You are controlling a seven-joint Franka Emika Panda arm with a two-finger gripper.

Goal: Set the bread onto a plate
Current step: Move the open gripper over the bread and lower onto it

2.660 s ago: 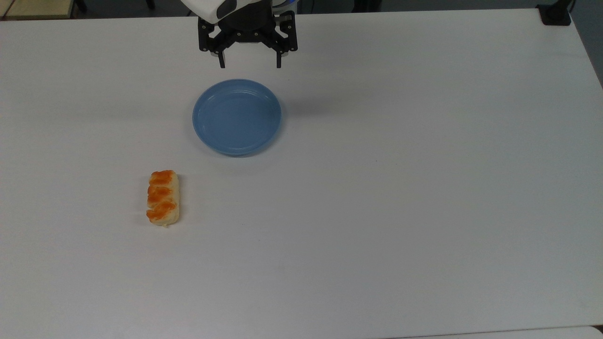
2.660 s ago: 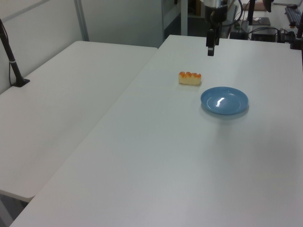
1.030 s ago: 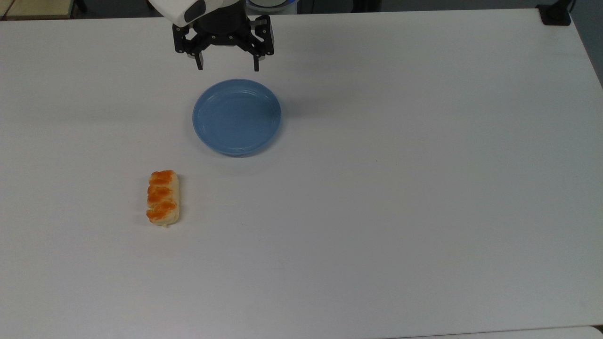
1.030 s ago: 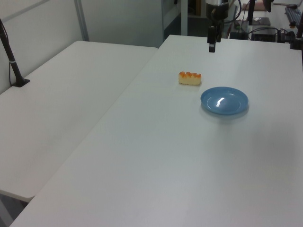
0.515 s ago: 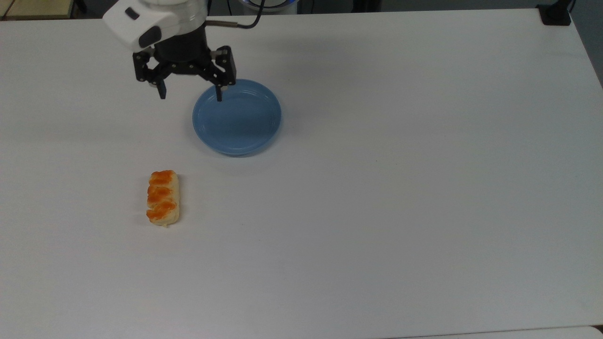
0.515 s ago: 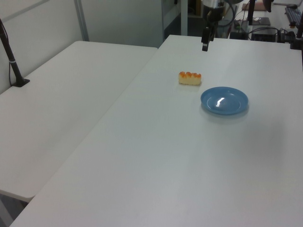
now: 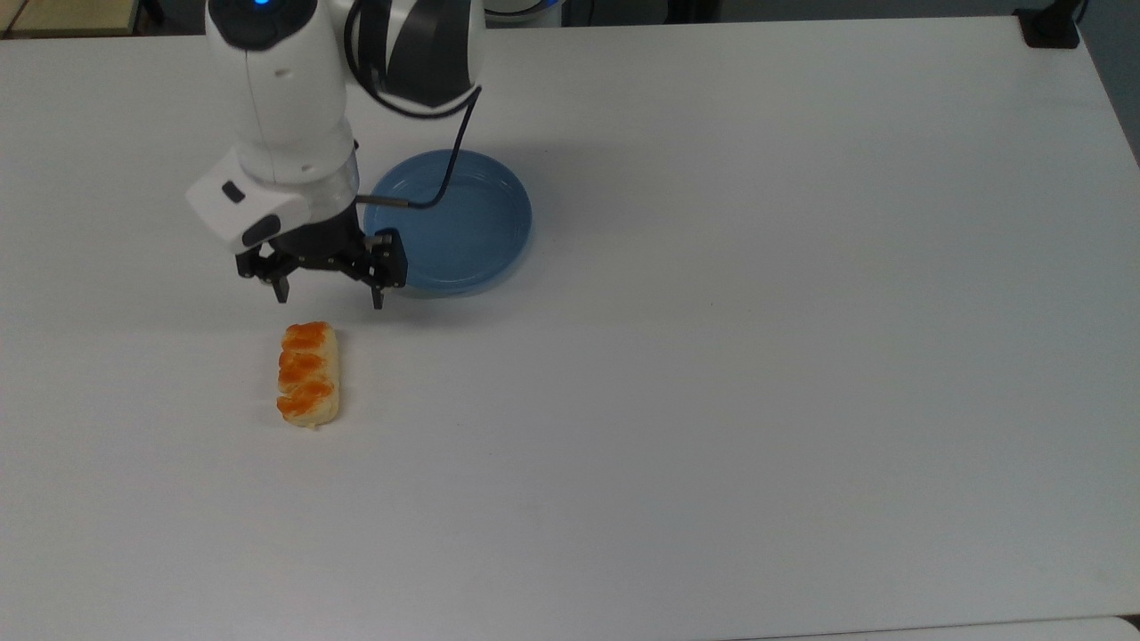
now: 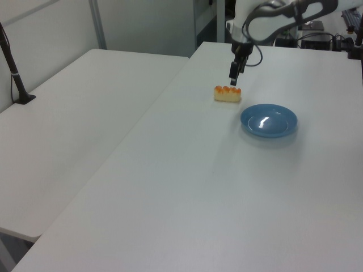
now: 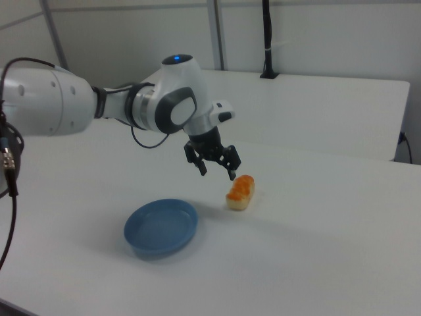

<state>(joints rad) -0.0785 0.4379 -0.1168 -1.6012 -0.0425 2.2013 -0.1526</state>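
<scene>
Pincer spread wide in the top view, hanging just above the bread's upper end, the plate beside me. From the left view I hover over the roll's bumps — the right view agrees. Dropping off-centre could nudge it sideways — or crush it.

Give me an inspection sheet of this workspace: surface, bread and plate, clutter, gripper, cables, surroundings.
Surface: white table, bare apart from the job's things.
Bread: lying flat on the table, apart from the plate, not held.
Plate: blue, nothing in it.
Clutter: nothing seen.
Gripper: open, in the air between plate and bread, touching neither.
Cables: black cable looping from the arm above the plate.
Surroundings: second white table alongside; black post on a far table.
</scene>
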